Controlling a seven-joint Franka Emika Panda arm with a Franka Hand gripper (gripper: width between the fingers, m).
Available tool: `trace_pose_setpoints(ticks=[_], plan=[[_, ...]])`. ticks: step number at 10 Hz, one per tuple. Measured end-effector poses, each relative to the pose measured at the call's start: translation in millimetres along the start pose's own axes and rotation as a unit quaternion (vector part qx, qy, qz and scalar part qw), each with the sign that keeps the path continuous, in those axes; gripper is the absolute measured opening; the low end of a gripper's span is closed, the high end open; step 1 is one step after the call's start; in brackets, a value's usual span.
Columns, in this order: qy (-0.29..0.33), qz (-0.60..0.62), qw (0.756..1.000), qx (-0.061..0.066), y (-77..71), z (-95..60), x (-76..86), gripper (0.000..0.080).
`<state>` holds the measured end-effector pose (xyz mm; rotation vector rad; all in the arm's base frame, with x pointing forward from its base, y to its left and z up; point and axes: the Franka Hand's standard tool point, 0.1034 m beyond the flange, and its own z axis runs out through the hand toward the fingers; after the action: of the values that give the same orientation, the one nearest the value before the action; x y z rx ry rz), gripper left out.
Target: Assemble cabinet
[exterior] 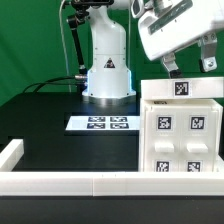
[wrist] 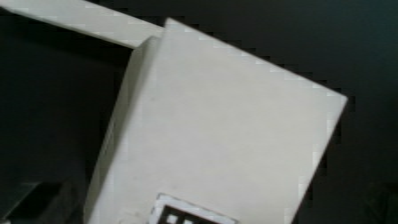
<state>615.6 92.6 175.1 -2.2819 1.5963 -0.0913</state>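
One cabinet (exterior: 182,135) shows five tags (exterior: 160,125) below one gripper (exterior: 188,66), whose opening I cannot tell.

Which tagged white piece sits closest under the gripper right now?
The cabinet, the tall box at the exterior view's right, just below the gripper. The marker board lies flat, farther off, before the robot base.

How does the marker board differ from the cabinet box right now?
The marker board lies flat and thin on the table; the cabinet box stands tall and bulky. The marker board sits mid-table; the cabinet box is at the exterior view's right. Both are white with black-and-white tags.
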Motion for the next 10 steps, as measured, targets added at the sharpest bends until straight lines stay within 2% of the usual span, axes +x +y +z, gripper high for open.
trace_pose_setpoints(ticks=[2, 4, 7, 9, 10], plan=[[0.001, -0.036, 0.999, 0.006, 3.8, -2.2, 3.4, 0.0797], [0.001, -0.036, 0.999, 0.004, 9.6, -5.7, 2.1, 0.0797], [-0.004, -0.043, 0.999, 0.011, -4.6, -21.0, 3.2, 0.0797], [-0.004, -0.054, 0.998, 0.009, -2.9, -19.3, 2.6, 0.0797], [0.001, -0.121, 0.993, 0.006, -3.4, -19.0, 3.6, 0.0797]])
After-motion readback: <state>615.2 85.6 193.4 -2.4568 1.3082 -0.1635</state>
